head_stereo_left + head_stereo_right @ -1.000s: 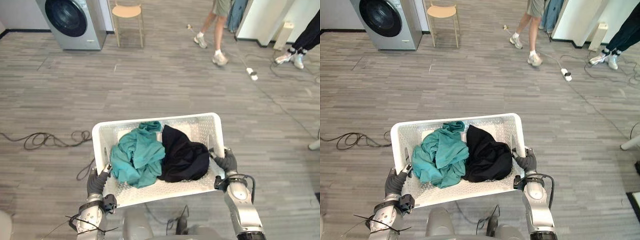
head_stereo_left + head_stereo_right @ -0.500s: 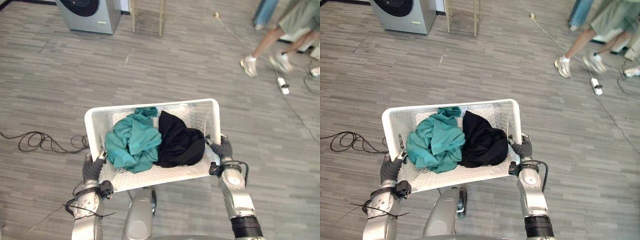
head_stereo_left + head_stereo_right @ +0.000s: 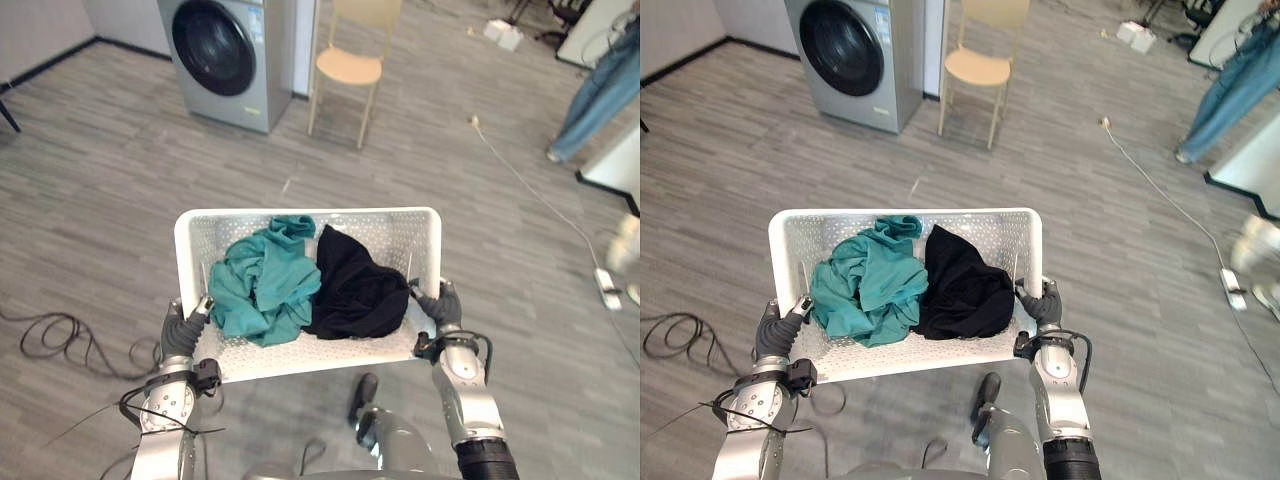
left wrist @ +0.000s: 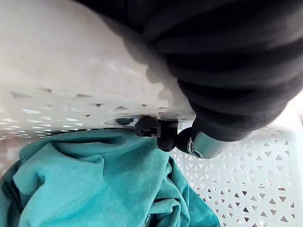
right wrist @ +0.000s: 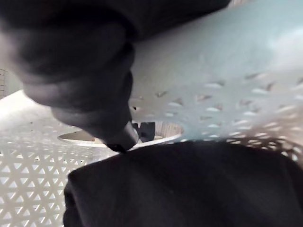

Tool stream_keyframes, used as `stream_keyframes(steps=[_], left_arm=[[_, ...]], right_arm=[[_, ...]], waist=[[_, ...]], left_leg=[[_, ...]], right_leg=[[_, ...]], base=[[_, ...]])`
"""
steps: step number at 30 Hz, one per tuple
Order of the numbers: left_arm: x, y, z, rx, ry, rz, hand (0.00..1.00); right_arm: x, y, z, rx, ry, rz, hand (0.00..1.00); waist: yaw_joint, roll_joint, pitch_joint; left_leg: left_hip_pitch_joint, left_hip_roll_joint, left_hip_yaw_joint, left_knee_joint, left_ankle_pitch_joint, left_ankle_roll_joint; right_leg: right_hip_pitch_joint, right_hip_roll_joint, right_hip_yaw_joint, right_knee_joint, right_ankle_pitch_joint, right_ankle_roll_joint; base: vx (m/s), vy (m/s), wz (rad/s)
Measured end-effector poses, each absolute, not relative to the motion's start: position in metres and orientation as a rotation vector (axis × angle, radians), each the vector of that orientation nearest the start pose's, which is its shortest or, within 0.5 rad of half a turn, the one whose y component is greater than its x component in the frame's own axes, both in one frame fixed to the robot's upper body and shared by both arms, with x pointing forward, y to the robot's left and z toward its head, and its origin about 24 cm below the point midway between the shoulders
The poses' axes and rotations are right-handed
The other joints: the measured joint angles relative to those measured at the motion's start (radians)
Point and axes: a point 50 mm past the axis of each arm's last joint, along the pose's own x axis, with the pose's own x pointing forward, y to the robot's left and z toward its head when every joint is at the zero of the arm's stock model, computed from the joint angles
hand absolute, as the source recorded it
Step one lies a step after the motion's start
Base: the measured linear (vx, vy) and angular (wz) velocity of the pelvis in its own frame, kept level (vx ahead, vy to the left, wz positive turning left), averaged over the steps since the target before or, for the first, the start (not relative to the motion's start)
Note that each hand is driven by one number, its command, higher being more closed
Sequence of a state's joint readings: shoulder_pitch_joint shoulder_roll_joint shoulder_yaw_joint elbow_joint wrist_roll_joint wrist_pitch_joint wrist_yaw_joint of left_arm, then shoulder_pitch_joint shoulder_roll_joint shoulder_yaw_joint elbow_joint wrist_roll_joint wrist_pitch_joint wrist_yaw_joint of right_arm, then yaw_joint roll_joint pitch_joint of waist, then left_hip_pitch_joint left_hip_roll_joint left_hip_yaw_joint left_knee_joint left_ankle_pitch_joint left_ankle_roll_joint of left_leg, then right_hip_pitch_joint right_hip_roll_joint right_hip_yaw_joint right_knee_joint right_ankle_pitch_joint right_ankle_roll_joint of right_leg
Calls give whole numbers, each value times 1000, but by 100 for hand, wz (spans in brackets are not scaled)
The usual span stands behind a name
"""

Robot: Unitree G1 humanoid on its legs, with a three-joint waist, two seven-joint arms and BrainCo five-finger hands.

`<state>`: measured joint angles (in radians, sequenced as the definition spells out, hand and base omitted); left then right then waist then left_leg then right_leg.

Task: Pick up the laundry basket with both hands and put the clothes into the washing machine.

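The white laundry basket (image 3: pixel 300 214) is held up above the floor (image 3: pixel 100 200) by its two ends. The left hand (image 3: pixel 180 335) is curled into one handle and the right hand (image 3: pixel 442 303) grips the other. Inside it a teal garment (image 3: pixel 262 290) and a black garment (image 3: pixel 355 295) lie touching. Well beyond stands the washing machine (image 3: pixel 225 55) — a chair (image 3: pixel 350 65) just beside it.

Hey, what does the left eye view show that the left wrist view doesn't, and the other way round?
Left eye view: the washing machine with its door shut, a chair beside it, a person's legs at far right, the black garment, and the right hand gripping the right side of the laundry basket.
Left wrist view: a close look at the left hand, its fingertips curled into the handle slot.
Shared: the laundry basket, the teal garment inside it, and the left hand at its left side.
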<state>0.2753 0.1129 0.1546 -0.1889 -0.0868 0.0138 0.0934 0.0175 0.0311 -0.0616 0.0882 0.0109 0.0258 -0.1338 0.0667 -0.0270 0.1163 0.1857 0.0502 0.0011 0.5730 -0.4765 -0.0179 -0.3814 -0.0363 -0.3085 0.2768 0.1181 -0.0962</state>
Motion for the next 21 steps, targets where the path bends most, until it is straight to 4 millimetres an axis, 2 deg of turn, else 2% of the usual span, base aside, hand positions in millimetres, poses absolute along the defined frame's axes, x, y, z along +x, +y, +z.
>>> stream_keyframes(steps=[1,2,3,4,5,6,7,8,9,10,11,12,13,14,15,16,17,18,19,20,21], left_arm=[[191,220,29,46,84,300,100],[189,217,26,22,93,317,100],[186,220,24,20,104,338,100],[188,222,24,24,100,336,100],[195,216,28,22,83,299,100],[197,215,28,18,82,293,100],[196,214,25,16,91,293,100],[195,214,24,14,97,295,100],[195,214,24,11,98,296,100],[195,215,26,12,88,299,100],[195,216,26,10,81,305,100],[195,216,26,8,79,308,100],[194,215,26,0,79,311,100],[193,215,23,-7,91,321,100],[193,218,23,7,98,325,100],[191,221,23,22,101,334,100],[189,224,23,25,102,348,100],[189,225,23,25,100,354,100],[189,226,24,27,96,356,100],[189,228,26,42,91,353,100],[189,229,27,67,97,334,100]], right_arm=[[246,-168,13,25,133,-203,100],[248,-172,18,2,115,-199,100],[249,-167,23,-5,99,-172,100],[249,-165,24,0,94,-172,100],[249,-171,26,0,90,-208,100],[249,-173,25,1,94,-220,100],[248,-173,24,2,100,-226,100],[248,-173,23,-1,105,-224,100],[248,-172,23,-3,104,-223,100],[251,-171,26,-3,95,-218,100],[253,-170,28,-3,88,-211,100],[254,-170,28,-5,86,-210,100],[254,-171,27,-8,89,-209,100],[254,-170,23,-16,104,-206,100],[254,-166,18,-1,126,-206,100],[256,-163,17,3,132,-198,100],[257,-159,18,2,130,-183,100],[257,-158,19,2,126,-182,100],[259,-157,19,1,124,-179,100],[261,-154,15,11,143,-178,100],[260,-151,10,28,169,-180,100]], waist=[[-3,50,-4],[7,132,-8],[25,149,-17],[31,149,-18],[34,138,-9],[36,128,-2],[47,105,13],[60,94,20],[72,88,24],[82,74,34],[84,68,38],[84,71,38],[83,82,33],[85,88,39],[84,62,38],[82,50,37],[91,45,36],[93,43,35],[96,43,36],[101,22,49],[100,5,57]], left_leg=[[-31,51,10,127,19,-22],[-126,162,42,392,185,-57],[-227,226,78,567,491,-46],[-284,251,78,645,490,-37],[-398,286,92,776,430,28],[-438,296,111,808,402,60],[-475,300,143,820,343,94],[-497,296,152,794,304,83],[-543,281,159,716,257,56],[-588,256,163,585,227,36],[-622,240,163,445,223,22],[-641,234,158,338,229,12],[-644,219,127,61,277,-61],[-616,208,142,-41,387,-52],[-605,183,166,-36,360,-36],[-604,170,177,4,313,-10],[-603,151,185,67,264,53],[-602,142,191,98,233,75],[-595,134,203,142,189,95],[-553,112,231,167,146,118],[-503,94,250,179,110,132]], right_leg=[[16,38,-10,36,-5,2],[64,111,-20,54,-61,-13],[103,162,22,21,-85,-14],[129,178,37,-10,-88,-14],[191,191,67,-71,-88,-14],[229,193,92,-97,-92,-13],[319,184,153,-150,-108,-6],[374,174,191,-171,-117,-1],[424,158,228,-178,-139,-10],[466,122,262,-175,-191,10],[487,94,278,-172,-233,47],[498,80,287,-171,-257,62],[510,57,296,-170,-304,120],[554,37,313,-181,-341,157],[567,10,312,-178,-343,162],[560,1,301,-115,-347,173],[554,-1,280,-6,-369,208],[542,-7,270,65,-386,237],[496,-29,269,205,-402,270],[409,-69,299,468,-380,374],[324,-90,296,745,-343,376]], base=[[788,-163,25],[882,-60,-69],[712,-18,-94],[833,-3,-85],[549,-23,-43],[684,12,-56],[656,100,-74],[770,211,-105],[730,314,-110],[594,310,-99],[452,281,-71],[461,416,-56],[452,426,-52],[472,425,-41],[581,328,-26],[716,334,-15],[708,287,-15],[570,222,-10],[520,219,-3],[569,220,7],[354,119,13]])
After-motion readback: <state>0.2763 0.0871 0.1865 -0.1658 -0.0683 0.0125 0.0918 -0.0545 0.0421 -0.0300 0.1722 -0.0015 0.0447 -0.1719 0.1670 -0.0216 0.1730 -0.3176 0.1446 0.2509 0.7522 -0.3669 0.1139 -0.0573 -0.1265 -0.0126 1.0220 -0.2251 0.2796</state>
